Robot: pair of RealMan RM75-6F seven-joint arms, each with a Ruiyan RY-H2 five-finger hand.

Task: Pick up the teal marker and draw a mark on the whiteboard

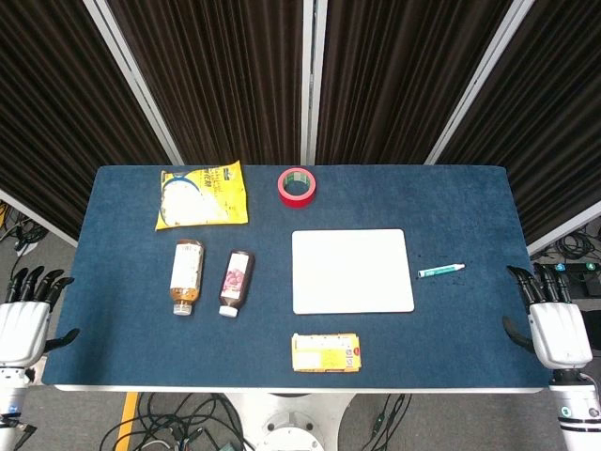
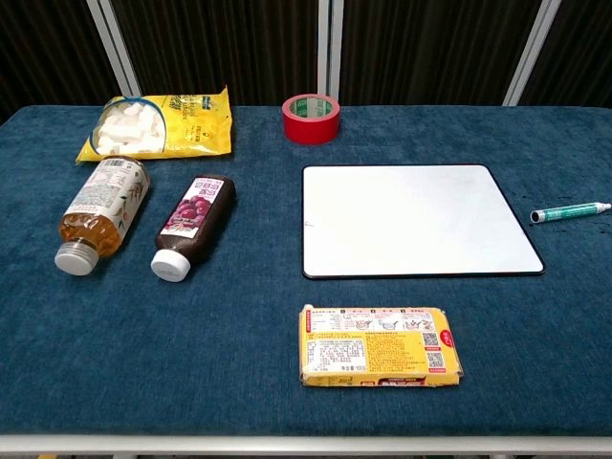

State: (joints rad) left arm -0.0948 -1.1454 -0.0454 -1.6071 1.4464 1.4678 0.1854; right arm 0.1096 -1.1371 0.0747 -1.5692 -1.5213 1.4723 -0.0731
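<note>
The teal marker [image 1: 440,271] [image 2: 570,211] lies on the blue table just right of the whiteboard [image 1: 351,271] [image 2: 416,220], capped end pointing right. The whiteboard lies flat at the table's centre, blank. My right hand [image 1: 554,324] hangs off the table's right edge, fingers apart and pointing forward, holding nothing, well right of and nearer than the marker. My left hand [image 1: 23,315] sits off the left edge, fingers spread, empty. Neither hand shows in the chest view.
A red tape roll [image 1: 298,186] [image 2: 311,118] and a yellow snack bag [image 1: 203,195] [image 2: 158,124] sit at the back. Two bottles [image 1: 186,276] [image 1: 236,282] lie left of the board. A yellow box [image 1: 326,352] [image 2: 381,344] lies near the front edge.
</note>
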